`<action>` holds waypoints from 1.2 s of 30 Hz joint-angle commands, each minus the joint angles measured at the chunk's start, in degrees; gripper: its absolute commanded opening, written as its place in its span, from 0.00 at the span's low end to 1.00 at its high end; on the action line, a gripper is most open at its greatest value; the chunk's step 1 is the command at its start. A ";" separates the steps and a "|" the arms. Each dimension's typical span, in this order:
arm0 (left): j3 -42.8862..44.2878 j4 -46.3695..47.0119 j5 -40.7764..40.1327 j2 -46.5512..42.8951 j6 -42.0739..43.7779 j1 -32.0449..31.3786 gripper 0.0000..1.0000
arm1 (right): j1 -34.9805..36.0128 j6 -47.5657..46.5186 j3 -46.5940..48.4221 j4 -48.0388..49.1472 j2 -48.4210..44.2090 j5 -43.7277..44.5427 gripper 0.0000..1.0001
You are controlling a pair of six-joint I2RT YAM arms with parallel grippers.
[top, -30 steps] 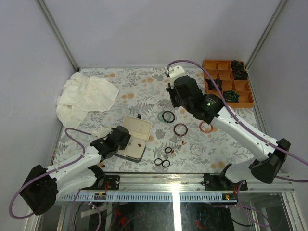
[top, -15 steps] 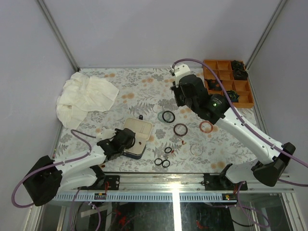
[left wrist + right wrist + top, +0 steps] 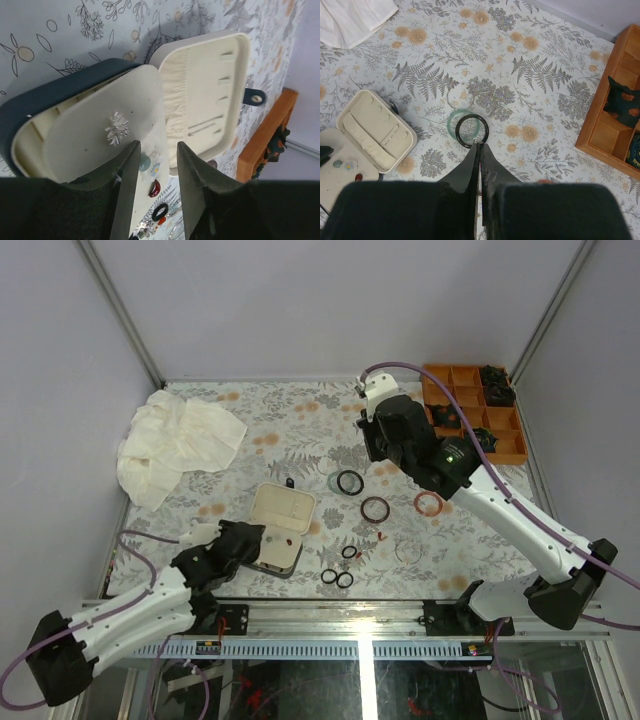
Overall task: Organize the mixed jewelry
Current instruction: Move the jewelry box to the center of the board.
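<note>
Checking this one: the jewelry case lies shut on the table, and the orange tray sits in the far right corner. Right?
No. The case lies open, its cream inside showing, as the left wrist view shows. The orange tray does sit in the far right corner.

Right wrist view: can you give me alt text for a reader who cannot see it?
The right gripper, fingers shut, points down at a black ring overlapping a pale green ring on a floral tablecloth. An open cream-lined case lies at lower left, a white cloth at upper left, and an orange compartment tray at the right edge.
</note>
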 commanded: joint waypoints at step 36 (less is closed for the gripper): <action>6.75 -26.04 -2.86 -17.53 4.43 -0.22 0.38 | -0.39 1.15 -1.47 4.00 -0.59 -3.67 0.00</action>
